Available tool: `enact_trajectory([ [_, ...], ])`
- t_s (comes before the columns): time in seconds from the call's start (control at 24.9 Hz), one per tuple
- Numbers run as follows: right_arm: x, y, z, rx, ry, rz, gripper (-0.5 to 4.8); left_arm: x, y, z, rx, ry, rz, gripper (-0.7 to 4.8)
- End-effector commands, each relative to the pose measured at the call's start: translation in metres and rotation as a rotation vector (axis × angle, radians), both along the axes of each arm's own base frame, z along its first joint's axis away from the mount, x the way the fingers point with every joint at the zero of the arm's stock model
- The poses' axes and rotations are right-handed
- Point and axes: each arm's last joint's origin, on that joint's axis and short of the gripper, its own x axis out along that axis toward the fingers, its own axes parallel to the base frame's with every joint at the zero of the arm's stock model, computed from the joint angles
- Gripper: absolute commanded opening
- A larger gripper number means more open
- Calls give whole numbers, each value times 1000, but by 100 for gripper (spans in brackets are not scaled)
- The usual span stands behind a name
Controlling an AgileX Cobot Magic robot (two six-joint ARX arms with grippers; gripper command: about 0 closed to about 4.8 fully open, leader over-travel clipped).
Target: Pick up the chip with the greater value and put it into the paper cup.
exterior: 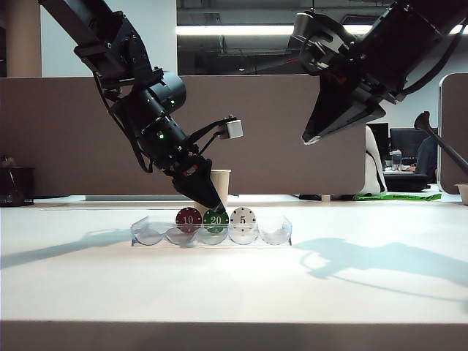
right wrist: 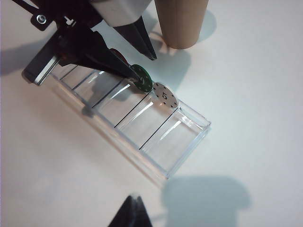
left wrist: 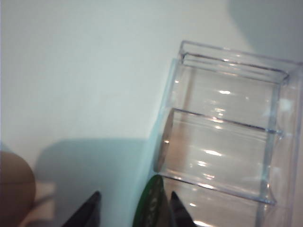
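Green chip (exterior: pixel 215 219), marked 20, stands on edge in the clear tray (right wrist: pixel 156 142) between the red chip (exterior: pixel 189 218) and the white one (exterior: pixel 243 216). Left claw (left wrist: pixel 133 204) straddles it, fingers spread, not yet pinching. Lifting and dropping into the paper cup (right wrist: pixel 182 21) behind remain. Right claw (exterior: pixel 314 135) hangs high above the counter (exterior: pixel 234 292); it is shut.
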Motion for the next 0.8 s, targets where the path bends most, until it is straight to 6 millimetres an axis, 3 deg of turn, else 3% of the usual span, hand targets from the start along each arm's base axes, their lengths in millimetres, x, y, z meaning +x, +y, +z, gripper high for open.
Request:
enact_trajectory([
  [0.04, 0, 1, 3, 13, -18, 5, -5, 2, 0, -1, 7, -7, 11, 183],
  [0.56, 0, 1, 3, 12, -18, 5, -6, 3, 0, -8, 15, 8, 12, 176],
  [0.8, 0, 1, 3, 12, -18, 5, -5, 4, 0, -8, 34, 0, 25, 122],
])
